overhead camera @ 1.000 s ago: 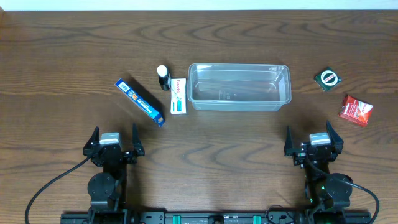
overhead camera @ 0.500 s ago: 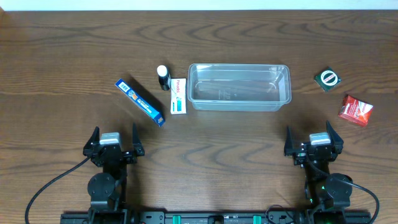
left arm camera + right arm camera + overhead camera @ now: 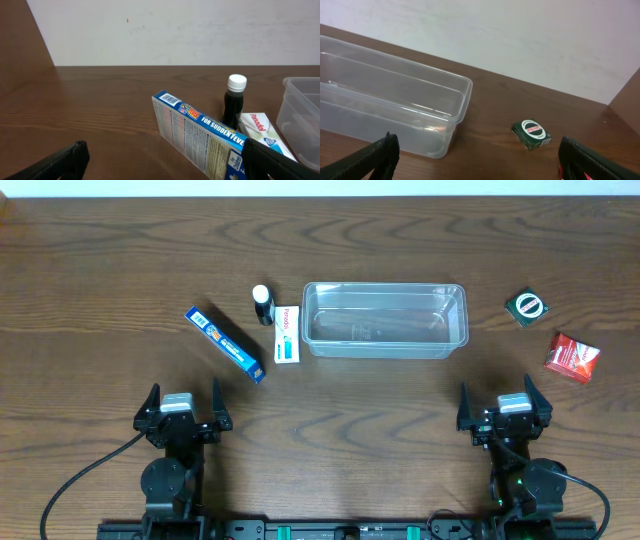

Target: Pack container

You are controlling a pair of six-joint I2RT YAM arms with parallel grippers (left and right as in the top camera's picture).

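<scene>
Bright, even light falls from above. The overhead view is sharp, and the dark desk (image 3: 400, 220) carries a mild sheen and only short, soft shadows. The clear container (image 3: 395, 100) shows pale glints along its rim and floor. In both wrist views the white wall (image 3: 175, 30) is evenly lit and slightly grainy.

In your left wrist view the container (image 3: 302, 117) runs off the right edge. The blue box (image 3: 200, 135) is cut by the bottom edge and hides the foot of the dark bottle (image 3: 233, 105) and part of the white box (image 3: 260, 127). In your right wrist view the container's left end is cut off, and the red packet (image 3: 571, 357) sits almost wholly behind your right fingers (image 3: 610, 170).
</scene>
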